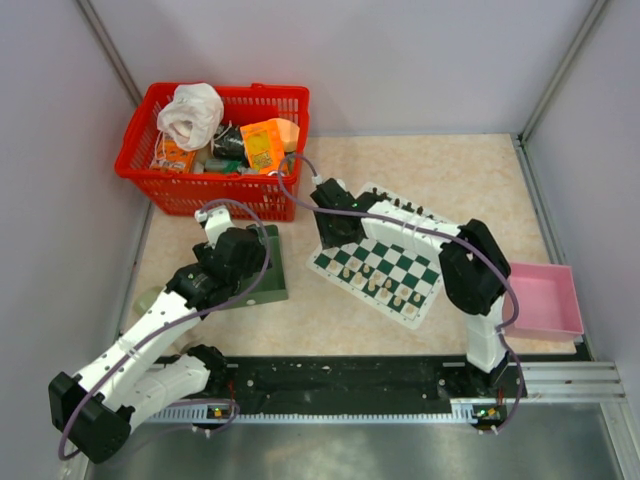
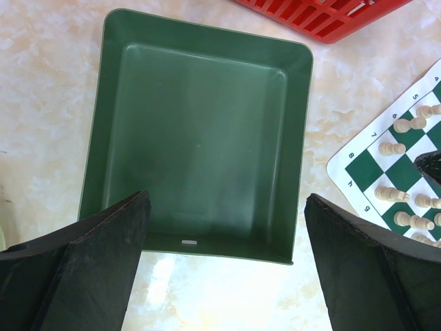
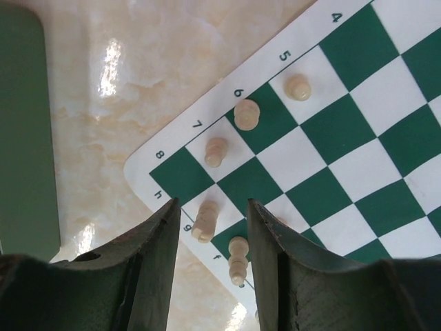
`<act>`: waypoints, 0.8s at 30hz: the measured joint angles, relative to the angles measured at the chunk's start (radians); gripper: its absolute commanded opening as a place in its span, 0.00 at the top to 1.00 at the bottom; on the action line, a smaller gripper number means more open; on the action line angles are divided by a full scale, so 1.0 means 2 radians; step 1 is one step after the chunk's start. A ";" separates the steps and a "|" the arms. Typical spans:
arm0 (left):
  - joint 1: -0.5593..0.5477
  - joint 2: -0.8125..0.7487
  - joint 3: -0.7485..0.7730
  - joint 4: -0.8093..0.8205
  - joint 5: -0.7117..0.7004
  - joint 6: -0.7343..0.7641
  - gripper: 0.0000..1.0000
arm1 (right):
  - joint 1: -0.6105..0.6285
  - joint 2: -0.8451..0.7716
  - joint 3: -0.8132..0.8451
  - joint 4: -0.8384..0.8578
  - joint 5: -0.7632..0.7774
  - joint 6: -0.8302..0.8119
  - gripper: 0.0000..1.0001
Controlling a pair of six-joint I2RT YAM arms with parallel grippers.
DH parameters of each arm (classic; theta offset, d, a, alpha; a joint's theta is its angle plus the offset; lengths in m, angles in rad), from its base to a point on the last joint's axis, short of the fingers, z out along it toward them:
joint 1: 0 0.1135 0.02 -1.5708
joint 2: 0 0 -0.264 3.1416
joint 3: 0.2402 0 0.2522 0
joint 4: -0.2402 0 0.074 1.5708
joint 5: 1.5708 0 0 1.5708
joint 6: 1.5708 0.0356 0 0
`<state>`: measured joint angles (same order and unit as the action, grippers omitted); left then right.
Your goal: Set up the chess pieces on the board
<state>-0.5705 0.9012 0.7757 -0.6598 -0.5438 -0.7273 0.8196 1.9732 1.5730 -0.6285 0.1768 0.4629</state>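
Overhead view looks down; both close wrist views share the board [image 3: 358,138].

Bright, even overhead light is washing the scene, casting only soft shadows. Glare is pooling on the glossy tabletop [image 3: 110,65] in both wrist views, and the near fingers [image 2: 89,269] are reading slightly soft.

You see a red basket [image 1: 200,195] at far left holding a white bag [image 1: 190,112] and an orange box [image 1: 262,145], a dark green tray [image 2: 200,138] just before it, and a pink tray [image 1: 545,295] at right.
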 measured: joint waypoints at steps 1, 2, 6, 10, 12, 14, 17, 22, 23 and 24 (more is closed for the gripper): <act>0.000 0.000 0.000 0.000 0.000 0.000 0.01 | -0.002 0.000 0.000 0.001 0.001 0.000 0.57; 0.000 0.000 0.000 0.000 0.000 0.000 0.01 | -0.006 0.000 0.001 0.002 0.003 0.000 0.57; 0.000 0.000 0.000 0.000 0.000 0.000 0.01 | -0.016 0.001 0.004 0.008 0.005 0.001 0.57; 0.001 0.000 0.000 0.000 0.000 0.000 0.01 | -0.025 0.008 0.017 0.012 0.005 0.001 0.58; 0.001 0.000 0.000 0.000 -0.001 0.000 0.01 | -0.028 0.015 0.024 0.016 0.005 0.001 0.60; 0.002 0.000 -0.001 0.000 -0.002 0.000 0.01 | -0.029 0.025 0.031 0.019 0.005 0.001 0.60; 0.003 0.000 -0.001 -0.001 -0.002 0.000 0.01 | -0.029 0.043 0.039 0.021 0.005 0.001 0.61; 0.004 0.000 -0.001 -0.001 -0.002 0.001 0.01 | -0.029 0.065 0.045 0.020 0.005 0.001 0.62; 0.004 0.000 -0.001 -0.001 -0.002 0.001 0.01 | -0.029 0.068 0.046 0.021 0.005 0.001 0.62; 0.004 0.000 -0.001 -0.001 -0.002 0.001 0.01 | -0.029 0.071 0.048 0.020 0.005 0.001 0.62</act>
<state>-0.5621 0.9005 0.7738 -0.6624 -0.5480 -0.7258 0.7624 2.1155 1.6688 -0.5892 0.1871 0.4644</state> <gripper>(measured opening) 0.986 0.385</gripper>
